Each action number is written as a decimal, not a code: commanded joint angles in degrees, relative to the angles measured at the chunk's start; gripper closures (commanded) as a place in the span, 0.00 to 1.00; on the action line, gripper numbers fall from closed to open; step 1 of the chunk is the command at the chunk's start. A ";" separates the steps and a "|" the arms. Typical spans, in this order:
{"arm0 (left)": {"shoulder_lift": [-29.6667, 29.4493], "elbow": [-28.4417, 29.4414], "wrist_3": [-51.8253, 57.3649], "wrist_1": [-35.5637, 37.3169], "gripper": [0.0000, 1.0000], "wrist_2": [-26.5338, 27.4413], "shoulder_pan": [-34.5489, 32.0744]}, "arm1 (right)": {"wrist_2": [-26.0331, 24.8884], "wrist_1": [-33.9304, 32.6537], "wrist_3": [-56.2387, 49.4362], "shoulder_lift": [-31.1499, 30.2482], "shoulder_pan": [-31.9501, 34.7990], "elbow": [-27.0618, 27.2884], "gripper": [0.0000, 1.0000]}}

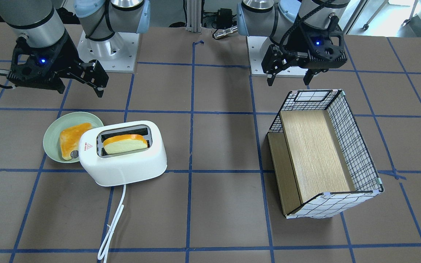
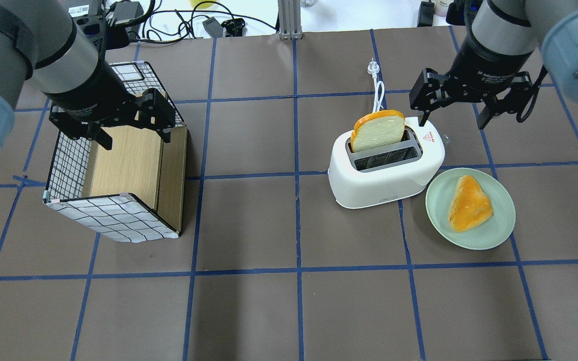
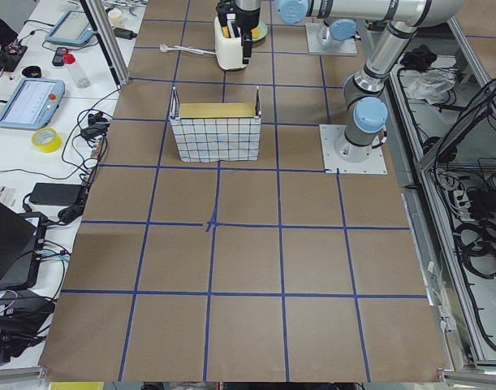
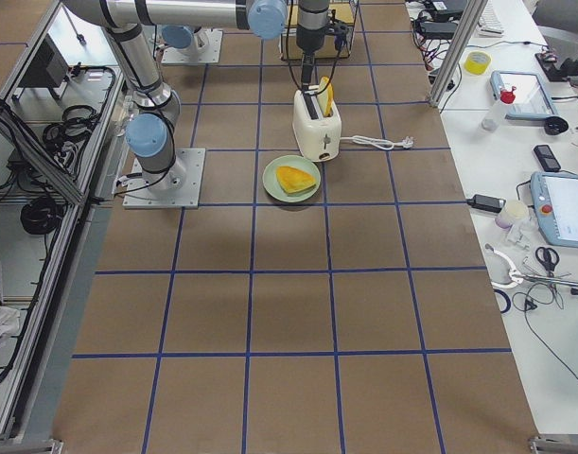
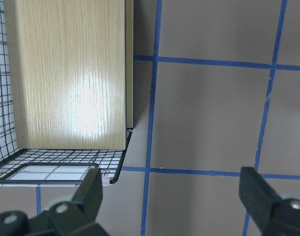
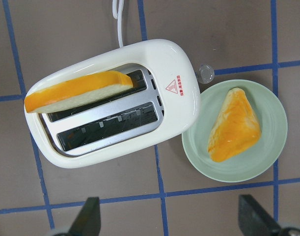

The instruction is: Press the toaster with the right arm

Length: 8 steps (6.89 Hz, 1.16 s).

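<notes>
The white two-slot toaster (image 1: 122, 160) stands on the table, with a slice of bread (image 1: 124, 143) upright in one slot and the other slot empty. Its silver knob (image 1: 74, 154) is at the end next to the plate. The toaster also shows in the overhead view (image 2: 384, 173) and in the right wrist view (image 6: 115, 147). My right gripper (image 2: 453, 118) is open and empty. It hovers above the table near the toaster's knob end without touching it, as the front view (image 1: 80, 87) also shows. My left gripper (image 2: 136, 138) is open and empty over the basket.
A pale green plate (image 2: 499, 228) with a toast piece (image 2: 469, 203) lies beside the toaster's knob end. The white cord (image 2: 378, 93) runs away from the toaster's far side. A grid-patterned basket (image 2: 113, 223) with a wooden inside stands under the left gripper.
</notes>
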 commanded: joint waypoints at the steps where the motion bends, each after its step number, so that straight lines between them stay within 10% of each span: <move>1: 0.00 0.01 0.00 0.00 0.00 0.06 0.00 | 0.27 -0.14 0.00 0.00 0.07 -0.09 0.00; 8: 0.00 0.01 0.00 0.00 0.00 -0.03 0.00 | -0.35 -0.05 -0.44 0.18 -0.29 0.00 0.00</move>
